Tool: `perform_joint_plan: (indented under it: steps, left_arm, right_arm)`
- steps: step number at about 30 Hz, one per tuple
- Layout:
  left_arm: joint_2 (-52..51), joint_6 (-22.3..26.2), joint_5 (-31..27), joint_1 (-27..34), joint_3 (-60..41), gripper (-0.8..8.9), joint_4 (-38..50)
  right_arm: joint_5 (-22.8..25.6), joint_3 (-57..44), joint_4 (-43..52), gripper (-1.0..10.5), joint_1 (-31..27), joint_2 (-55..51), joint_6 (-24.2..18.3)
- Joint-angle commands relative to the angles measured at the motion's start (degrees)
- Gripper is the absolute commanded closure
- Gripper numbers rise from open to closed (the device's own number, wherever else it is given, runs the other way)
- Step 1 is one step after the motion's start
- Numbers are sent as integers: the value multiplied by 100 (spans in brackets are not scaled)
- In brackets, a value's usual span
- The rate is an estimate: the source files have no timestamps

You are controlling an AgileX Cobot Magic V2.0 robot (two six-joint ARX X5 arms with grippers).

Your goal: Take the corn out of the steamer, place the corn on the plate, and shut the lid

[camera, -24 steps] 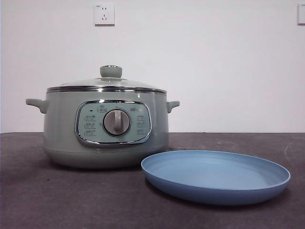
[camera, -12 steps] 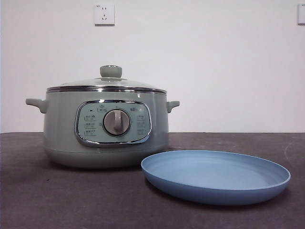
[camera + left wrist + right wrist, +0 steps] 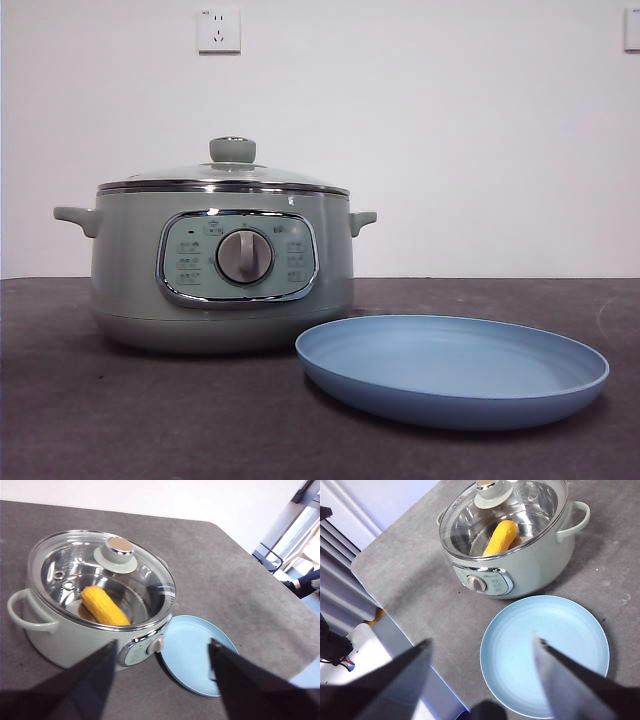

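The sage-green steamer point(image 3: 222, 265) stands on the dark table with its glass lid point(image 3: 225, 172) resting on it. Through the lid, both wrist views show the yellow corn point(image 3: 104, 606) point(image 3: 501, 537) lying inside the steel pot. The light-blue plate point(image 3: 452, 368) lies bare just beside the steamer's control panel. My left gripper point(image 3: 161, 667) hangs high above the steamer point(image 3: 75, 625) and plate point(image 3: 192, 652), jaws wide open and holding nothing. The right gripper point(image 3: 482, 672) also hovers high, open, over the plate point(image 3: 545, 650) and steamer point(image 3: 520, 565). Neither arm appears in the front view.
The table's edge point(image 3: 405, 630) runs close to the steamer in the right wrist view, with a white device point(image 3: 355, 655) below it. A wall socket point(image 3: 219, 30) sits on the white wall behind. Dark tabletop point(image 3: 120, 420) stretches around both items.
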Motion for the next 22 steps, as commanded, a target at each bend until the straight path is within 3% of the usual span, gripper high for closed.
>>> perform_joint_plan:
  steps: [1,8,15,22]
  left_arm:
    - [46,92,33,13,37,302,50]
    - [389,98,31,-90,37,302,352]
    - [1250,251,-83,-586,278,302,1082]
    - [2743,933,-1290,-1370,1311,303,1416]
  right_arm:
    - [11,9,15,348,13,-7,44]
    - [11,9,15,348,13,-7,46]
    - [17,9,17,348,13,-4,44]
    - [28,9,15,348,13,22,44]
